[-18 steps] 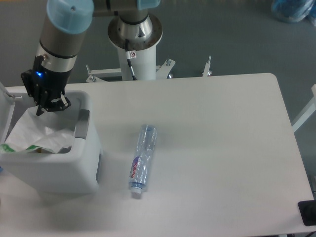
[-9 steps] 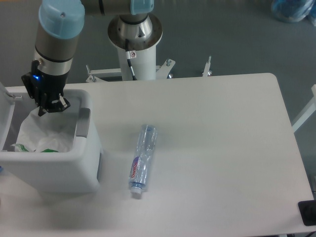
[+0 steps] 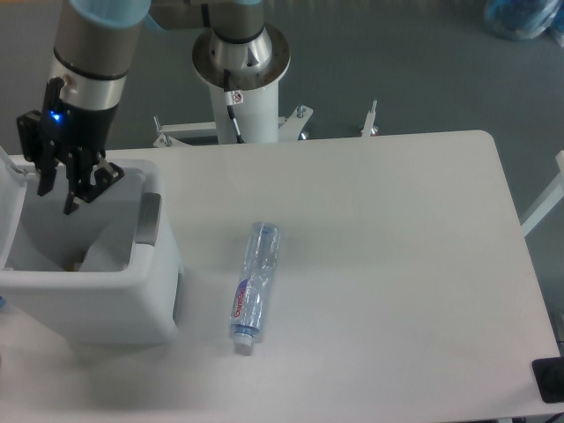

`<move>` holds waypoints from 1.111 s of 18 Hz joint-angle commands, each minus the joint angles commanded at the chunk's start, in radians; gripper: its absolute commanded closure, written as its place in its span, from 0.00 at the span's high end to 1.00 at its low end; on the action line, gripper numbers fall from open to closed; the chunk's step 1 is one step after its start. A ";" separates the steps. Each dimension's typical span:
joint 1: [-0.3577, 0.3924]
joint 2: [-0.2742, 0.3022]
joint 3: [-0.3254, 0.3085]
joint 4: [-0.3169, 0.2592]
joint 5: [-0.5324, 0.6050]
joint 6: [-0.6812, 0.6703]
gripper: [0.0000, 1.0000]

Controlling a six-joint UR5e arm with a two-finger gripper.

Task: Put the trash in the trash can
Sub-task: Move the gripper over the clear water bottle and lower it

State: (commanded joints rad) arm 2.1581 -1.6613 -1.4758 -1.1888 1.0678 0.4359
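While gripper (image 3: 57,196) gapes over trash can (image 3: 97,291), flattened bottle (image 3: 254,286) lies on table (image 3: 379,247).

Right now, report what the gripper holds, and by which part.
Nothing. The gripper hangs open and empty over the trash can; the bottle lies untouched on the table.

Trash can (image 3: 106,291) sits on the table (image 3: 379,247) at the 9 o'clock edge, lid (image 3: 9,207) hinged open on its far left side. Gripper (image 3: 63,196) hangs over the can's opening. Bottle (image 3: 253,286) lies flat on the table just right of the can, cap end toward 6 o'clock, not touching it.
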 joint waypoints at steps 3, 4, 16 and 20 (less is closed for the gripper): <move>0.093 0.005 0.005 0.003 -0.025 -0.138 0.99; 0.133 0.005 0.005 0.003 -0.026 -0.150 0.99; 0.258 -0.314 0.054 0.115 0.178 -0.094 0.99; 0.256 -0.353 0.049 0.117 0.182 -0.011 0.99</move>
State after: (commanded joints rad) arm 2.4145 -2.0140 -1.4266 -1.0723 1.2502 0.4245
